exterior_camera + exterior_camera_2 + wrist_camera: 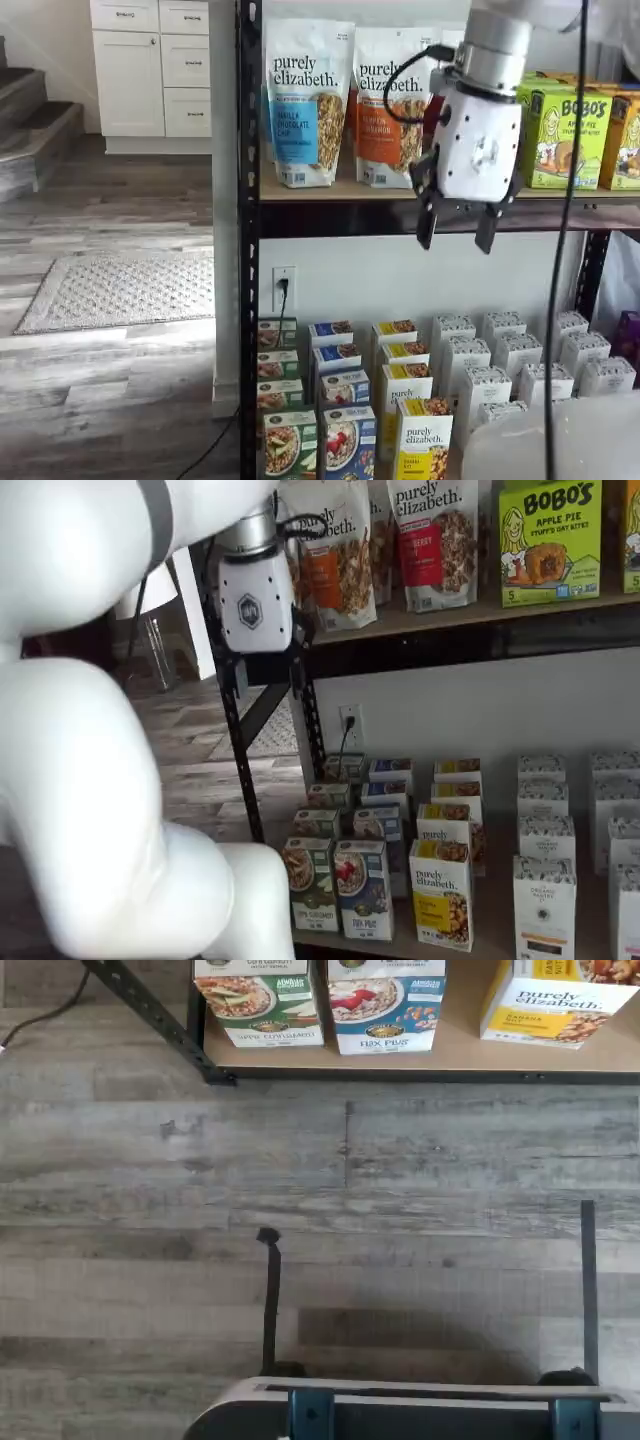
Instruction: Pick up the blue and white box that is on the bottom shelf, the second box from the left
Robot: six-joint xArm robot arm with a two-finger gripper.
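The gripper (456, 226) hangs high in front of the upper shelf board (330, 190), its two black fingers (427, 218) plainly apart and holding nothing — touching nothing. The blue and white box (347, 438) stands well below at about 7 o'clock from it, on the bottom shelf (470, 1055), between the green-fronted box (289, 445) and the "purely elizabeth" box (423, 438).

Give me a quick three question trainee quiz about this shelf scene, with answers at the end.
1. True or false: the gripper is holding the blue and white box.
2. Which box stands directly left of it on the bottom shelf in both shelf views: A) green-fronted box, B) purely elizabeth box?
3. Fill in: the gripper's fingers are ____.

Key: 1 false; 2 A; 3 open.
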